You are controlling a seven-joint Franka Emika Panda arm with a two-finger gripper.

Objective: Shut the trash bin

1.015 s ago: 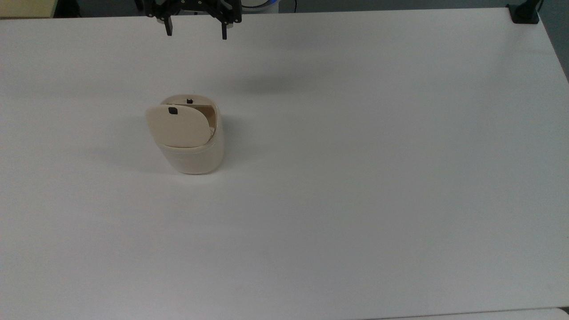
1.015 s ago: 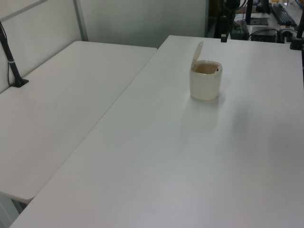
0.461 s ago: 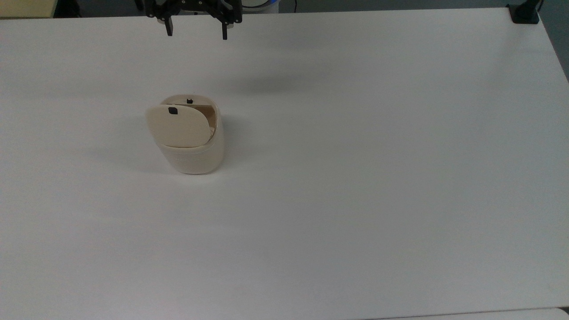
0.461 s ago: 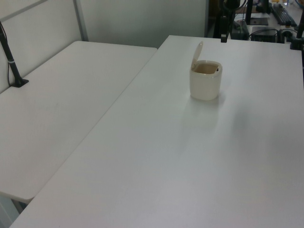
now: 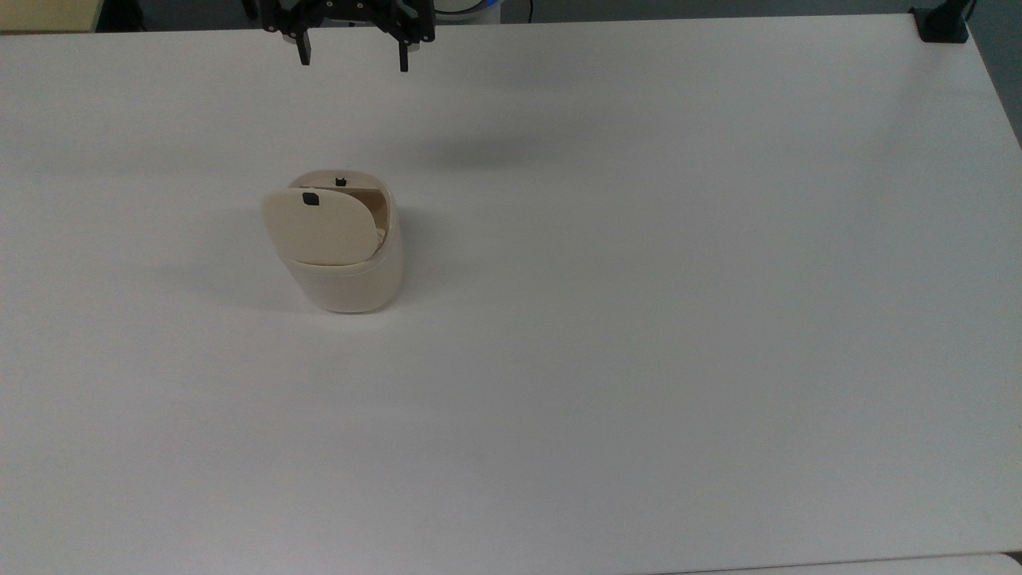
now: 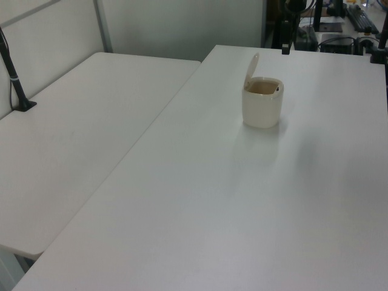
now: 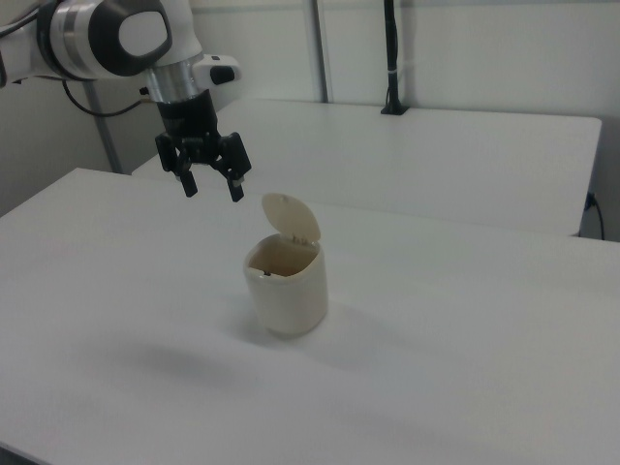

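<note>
The cream-beige trash bin (image 5: 349,275) (image 6: 262,103) (image 7: 287,286) stands on the white table with its hinged lid (image 5: 318,226) (image 6: 250,65) (image 7: 291,220) raised nearly upright, a small black mark near its top edge. The bin's inside shows in the right view and looks empty. My black gripper (image 5: 354,61) (image 7: 211,187) hangs open in the air with nothing between its fingers, above and behind the bin near the table's far edge in the top view, up and to the left of the lid in the right view.
A second white table (image 6: 79,133) adjoins along the left view's left. A black clamp post (image 6: 15,82) stands on it, and another black clamp (image 5: 940,24) sits at the top view's upper right corner. Bare tabletop (image 5: 639,319) surrounds the bin.
</note>
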